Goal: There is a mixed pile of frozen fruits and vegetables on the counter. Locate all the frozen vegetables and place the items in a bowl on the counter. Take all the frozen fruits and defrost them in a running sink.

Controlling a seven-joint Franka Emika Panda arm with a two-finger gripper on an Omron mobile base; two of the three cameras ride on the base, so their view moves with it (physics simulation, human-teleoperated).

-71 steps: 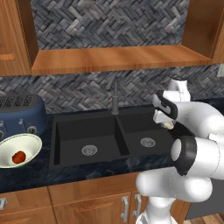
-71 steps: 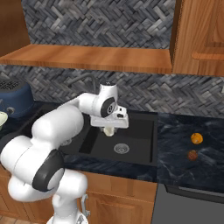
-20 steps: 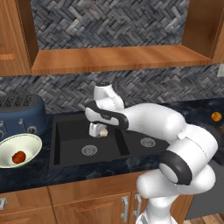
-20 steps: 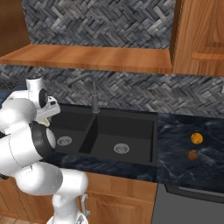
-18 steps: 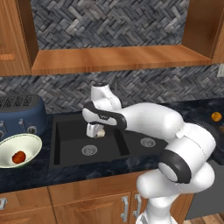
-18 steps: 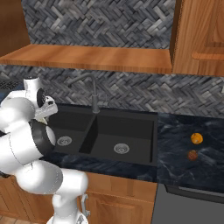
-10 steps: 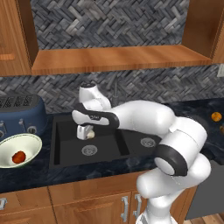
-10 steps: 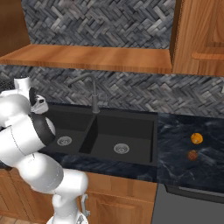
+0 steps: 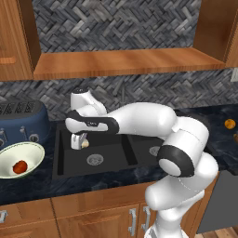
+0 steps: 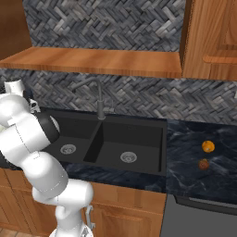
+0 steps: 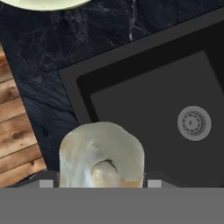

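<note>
The gripper (image 9: 80, 141) hangs above the left basin of the sink (image 9: 95, 160), its fingers clamped on the garlic bulb (image 9: 85, 144), which sits between them at their tips. In the hand view the garlic bulb (image 11: 101, 155) is a pale, lumpy, squat mass with no clear long axis, its small stem nub facing the camera. The sink's round drain (image 11: 194, 123) lies beneath and to one side of it. Left of the sink, the bowl (image 9: 18, 159) rests on the counter (image 9: 32, 186) with the red tomato (image 9: 19, 167) inside. Right of the sink, an orange fruit and a darker brown one sit near each other on the counter (image 10: 199, 183).
</note>
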